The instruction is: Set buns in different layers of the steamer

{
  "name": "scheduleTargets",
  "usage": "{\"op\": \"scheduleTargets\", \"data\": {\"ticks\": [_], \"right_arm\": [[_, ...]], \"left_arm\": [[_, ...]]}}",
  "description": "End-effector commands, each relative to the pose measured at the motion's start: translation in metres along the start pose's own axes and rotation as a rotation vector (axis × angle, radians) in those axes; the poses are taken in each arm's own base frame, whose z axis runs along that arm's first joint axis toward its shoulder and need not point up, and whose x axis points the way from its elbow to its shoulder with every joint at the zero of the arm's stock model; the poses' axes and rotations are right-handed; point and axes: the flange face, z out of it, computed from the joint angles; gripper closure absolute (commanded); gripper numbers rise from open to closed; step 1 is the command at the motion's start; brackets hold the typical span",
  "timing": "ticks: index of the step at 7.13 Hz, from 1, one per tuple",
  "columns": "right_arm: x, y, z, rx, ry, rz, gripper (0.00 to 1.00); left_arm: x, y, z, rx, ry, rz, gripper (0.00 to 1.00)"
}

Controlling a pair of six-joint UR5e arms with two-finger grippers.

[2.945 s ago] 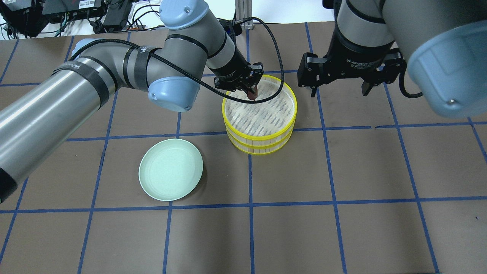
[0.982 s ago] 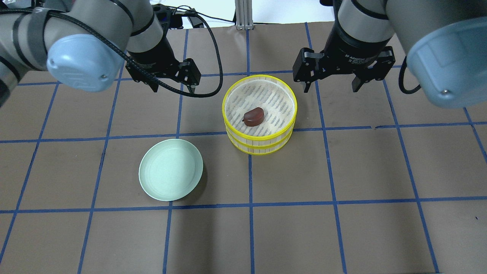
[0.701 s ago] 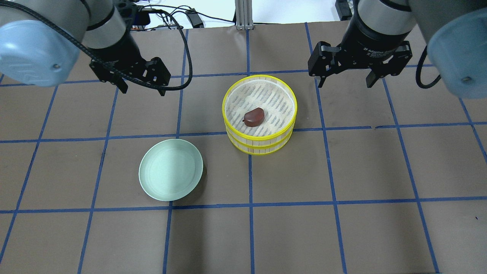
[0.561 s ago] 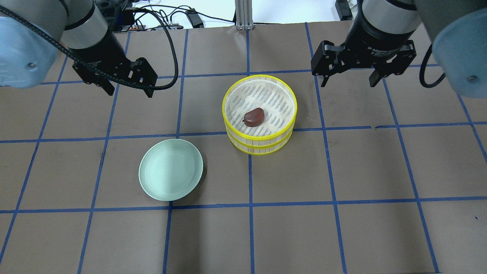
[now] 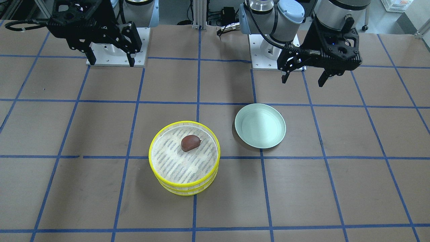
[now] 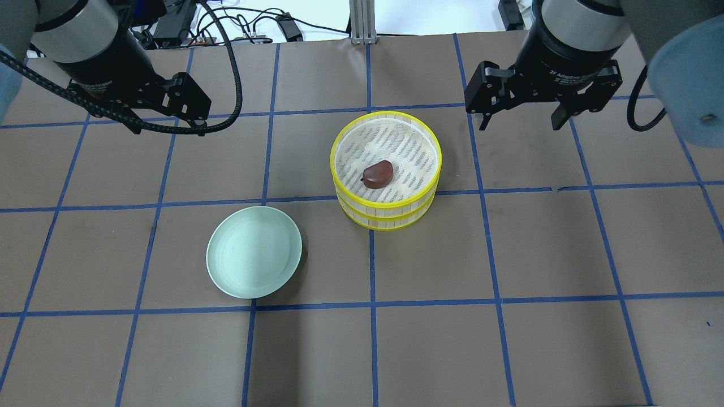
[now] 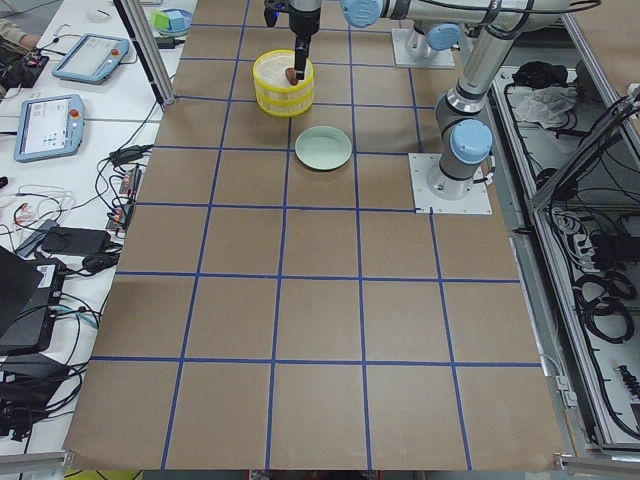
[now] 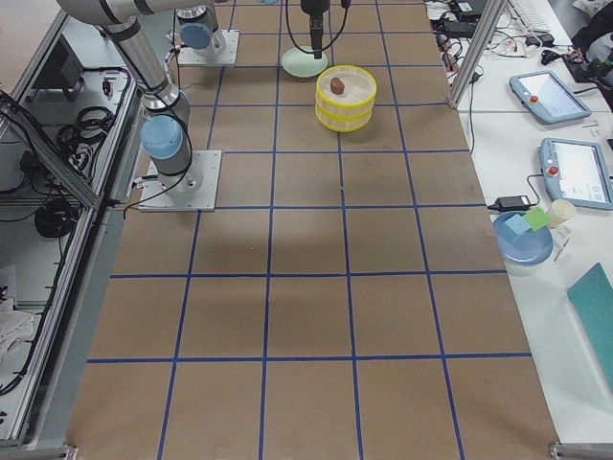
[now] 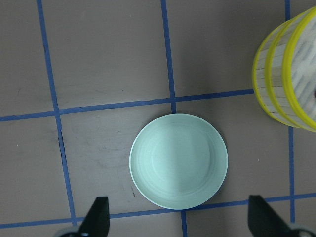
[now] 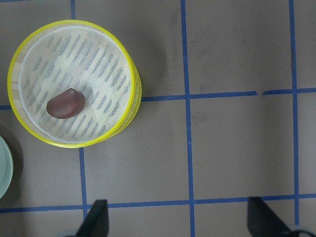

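The left gripper (image 6: 168, 129) is hanging over the bare table at the far left, its jaws spread wide and holding nothing. A black cable (image 6: 226, 73) is looping off its wrist; should this arm be reaching across again, that loop could be dragging over the steamer's edge and nudging it.

The round pale green plate (image 6: 254, 251) is lying empty, well apart from the gripper.

Next along, the stacked round steamer with bright yellow rims and whitish mesh floors (image 6: 387, 217) is sitting near the middle. The glossy dark reddish-brown bun (image 6: 378, 173) is resting loose on the top tray's mesh, slightly toward the near rim. Any bump or tilt of that tray could be sending the smooth lump rolling against the rim. The pale bun is showing in no view, so whether a lower layer is holding it cannot be told.

The right gripper (image 6: 520, 125) is hovering beyond the steamer's far right side, jaws likewise apart and empty; a low pass could be clipping the top rim.
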Motion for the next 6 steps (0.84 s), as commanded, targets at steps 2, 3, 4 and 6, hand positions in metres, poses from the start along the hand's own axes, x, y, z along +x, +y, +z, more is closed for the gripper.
{"op": "scheduleTargets", "data": {"ticks": [2, 3, 4, 6], "right_arm": [[0.0003, 0.0002, -0.0004, 0.001, 0.000, 0.000, 0.00], [0.0016, -0.0004, -0.0003, 0.001, 0.000, 0.003, 0.00], [0.0011, -0.0001, -0.0004, 0.001, 0.002, 0.002, 0.00], [0.0018, -0.0004, -0.0003, 0.001, 0.002, 0.002, 0.00]], "left_arm": [[0.0049, 0.0123, -0.0018, -0.034, 0.022, -0.051, 0.00], [0.0033, 0.0129, -0.0026, -0.032, 0.005, -0.064, 0.00], [0.0024, 0.0131, -0.0041, -0.030, 0.003, -0.059, 0.00], [0.0023, 0.0131, -0.0041, -0.030, 0.002, -0.056, 0.00]]}}
